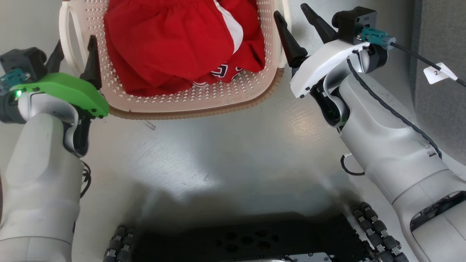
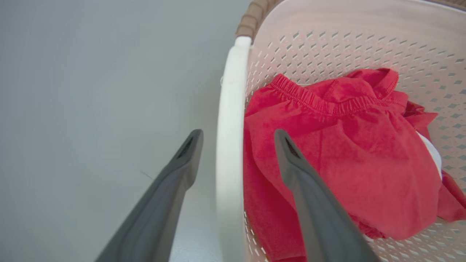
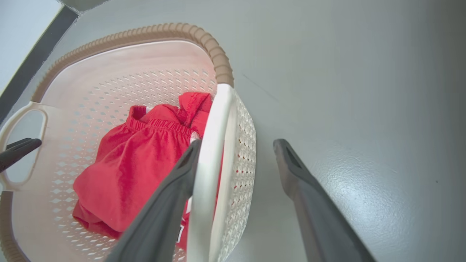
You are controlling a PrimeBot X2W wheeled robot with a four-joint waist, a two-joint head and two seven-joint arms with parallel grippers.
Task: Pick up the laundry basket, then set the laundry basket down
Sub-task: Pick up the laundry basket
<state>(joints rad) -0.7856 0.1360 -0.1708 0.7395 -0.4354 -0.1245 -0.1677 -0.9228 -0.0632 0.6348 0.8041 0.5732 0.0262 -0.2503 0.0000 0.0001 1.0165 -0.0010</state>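
Note:
The laundry basket [image 1: 204, 100], cream-white and perforated with a brown rim [image 1: 218, 111], stands at the top middle of the head view with red clothes [image 1: 174, 43] inside. My left gripper [image 1: 74, 42] is open and straddles the basket's white left handle [image 2: 229, 145]: one finger is outside and the other is over the red clothes [image 2: 346, 145]. My right gripper [image 1: 290, 10] is also open and straddles the right handle [image 3: 211, 153]. Its inner finger [image 3: 182, 174] lies against that handle from inside the basket [image 3: 109, 87], and its outer finger hangs over the floor.
Smooth grey floor [image 1: 225, 153] surrounds the basket. My dark base with roller wheels [image 1: 378, 233] fills the bottom edge. A grey panel [image 1: 440, 109] and a cable with a white tag [image 1: 438, 72] are at the right. A dark baseboard [image 3: 32, 62] runs behind the basket.

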